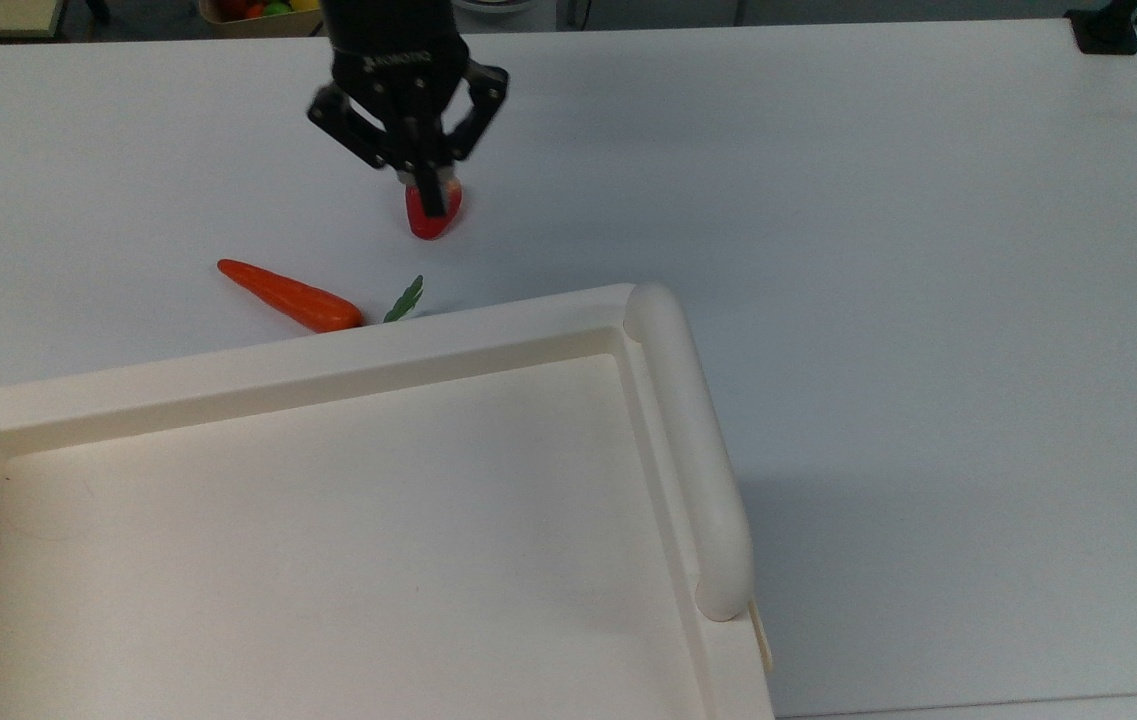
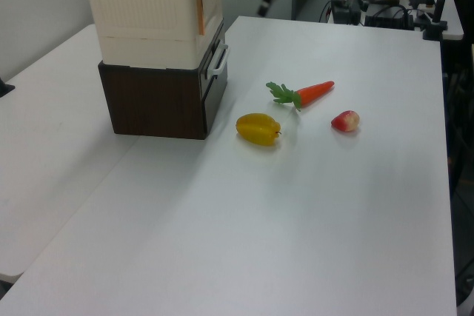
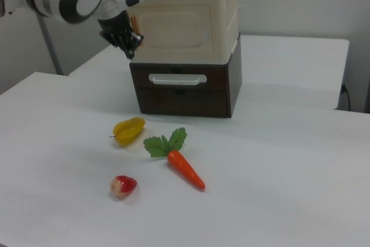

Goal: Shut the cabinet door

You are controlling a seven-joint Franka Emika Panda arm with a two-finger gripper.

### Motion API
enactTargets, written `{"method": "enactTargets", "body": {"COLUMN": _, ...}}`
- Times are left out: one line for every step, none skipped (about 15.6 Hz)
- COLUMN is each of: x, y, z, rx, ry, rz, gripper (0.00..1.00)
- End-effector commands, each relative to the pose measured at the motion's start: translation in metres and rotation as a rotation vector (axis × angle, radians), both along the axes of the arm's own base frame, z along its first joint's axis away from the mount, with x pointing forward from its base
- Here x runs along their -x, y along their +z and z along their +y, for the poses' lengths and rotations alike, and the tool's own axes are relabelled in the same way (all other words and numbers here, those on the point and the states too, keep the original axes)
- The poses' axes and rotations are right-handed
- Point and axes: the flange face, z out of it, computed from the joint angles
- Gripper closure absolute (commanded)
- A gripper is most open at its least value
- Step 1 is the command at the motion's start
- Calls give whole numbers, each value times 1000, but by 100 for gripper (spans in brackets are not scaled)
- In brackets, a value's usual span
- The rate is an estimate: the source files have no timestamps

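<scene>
Cabinet door flat, end effector away

Cabinet door (image 3: 172, 27) sits flat against the front of the cream cabinet (image 2: 148, 12), above the dark drawer box (image 3: 185, 91) with its pale handle (image 3: 177, 78). The end effector (image 1: 425, 190) has its fingers pressed together on nothing. In the right view it hangs near the cabinet's left side, apart from the door. On the white tabletop (image 1: 878, 250) lie a carrot (image 3: 185, 169), a yellow fruit (image 3: 129, 130) and a small red fruit (image 3: 123, 185).
</scene>
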Motion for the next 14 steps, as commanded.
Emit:
{"method": "enactTargets", "body": {"x": 28, "y": -12, "z": -28, "rx": 94, "ry": -232, "rz": 205, "gripper": 79}}
{"method": "enactTargets", "body": {"x": 33, "y": -19, "z": -36, "rx": 104, "ry": -320, "rz": 257, "gripper": 59}}
{"method": "enactTargets", "body": {"x": 37, "y": -28, "z": -49, "rx": 114, "ry": -362, "rz": 306, "gripper": 43}}
{"method": "enactTargets", "body": {"x": 40, "y": -38, "z": -56, "rx": 128, "ry": -348, "rz": 332, "gripper": 36}}
{"method": "enactTargets", "body": {"x": 43, "y": -44, "z": -60, "rx": 140, "ry": -299, "rz": 348, "gripper": 25}}
{"method": "enactTargets", "body": {"x": 45, "y": -45, "z": -63, "rx": 149, "ry": -247, "rz": 359, "gripper": 3}}
{"method": "enactTargets", "body": {"x": 52, "y": -44, "z": -65, "rx": 155, "ry": -213, "rz": 386, "gripper": 0}}
{"method": "enactTargets", "body": {"x": 57, "y": -45, "z": -67, "rx": 156, "ry": -185, "rz": 410, "gripper": 0}}
{"method": "enactTargets", "body": {"x": 61, "y": -44, "z": -67, "rx": 154, "ry": -176, "rz": 412, "gripper": 0}}
{"method": "enactTargets", "body": {"x": 64, "y": -47, "z": -67, "rx": 153, "ry": -174, "rz": 414, "gripper": 0}}
{"method": "enactTargets", "body": {"x": 66, "y": -46, "z": -68, "rx": 153, "ry": -174, "rz": 412, "gripper": 0}}
{"method": "enactTargets", "body": {"x": 68, "y": -43, "z": -70, "rx": 153, "ry": -175, "rz": 406, "gripper": 0}}
{"method": "enactTargets", "body": {"x": 69, "y": -41, "z": -74, "rx": 151, "ry": -181, "rz": 404, "gripper": 0}}
{"method": "enactTargets", "body": {"x": 71, "y": -41, "z": -75, "rx": 152, "ry": -173, "rz": 407, "gripper": 0}}
